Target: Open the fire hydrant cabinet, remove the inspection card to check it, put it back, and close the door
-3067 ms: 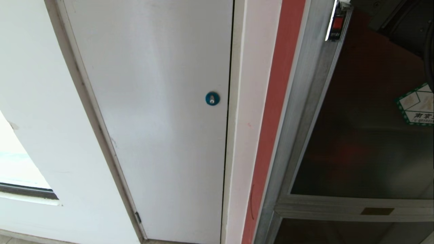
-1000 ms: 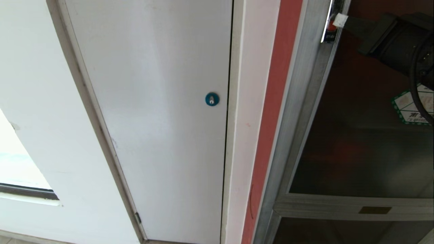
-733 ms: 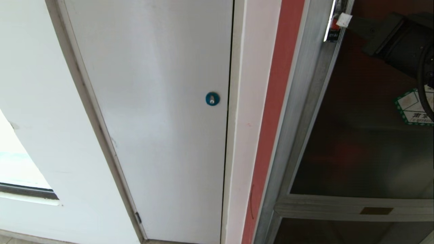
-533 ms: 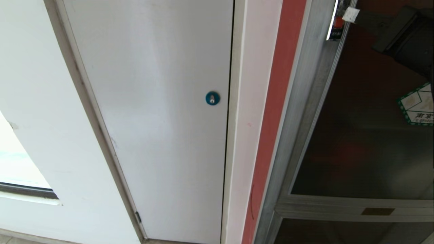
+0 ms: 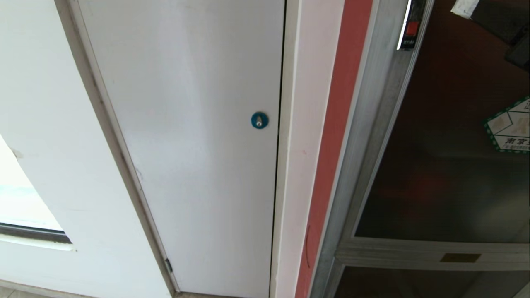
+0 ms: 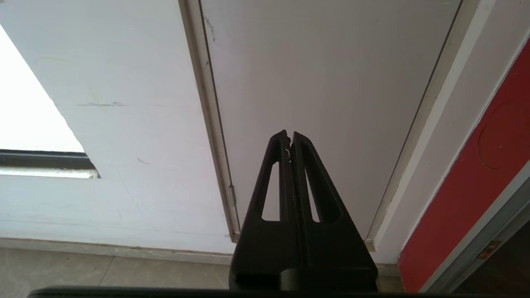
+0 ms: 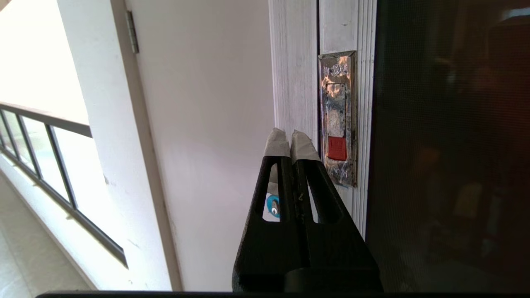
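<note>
Right gripper (image 5: 466, 8) sits at the upper right corner of the head frame, only its white-taped tip and a bit of dark body showing. A second ago it was lower and further left, tip touching the small red latch (image 5: 412, 29) on the door's edge; since then it has pulled up and to the right, clear of the latch. Fingers pressed together, nothing between them; in the right wrist view the taped fingertips (image 7: 276, 142) hover just beside the latch plate, not on the red button (image 7: 337, 148)

The door (image 5: 447, 165) of the fire hydrant cabinet (image 5: 372, 124) looks the same as before the touch: dark glass flush in its aluminium frame, green-bordered sticker (image 5: 508, 128) at right edge. Inspection card not visible, presumably behind the glass

Judgement: the press has not sprung the door, so opening is not yet done; another try at the latch seems needed

Left gripper (image 6: 290, 142) parked, fingers closed, facing the white door (image 5: 186, 124) with blue lock (image 5: 259, 120)
</note>
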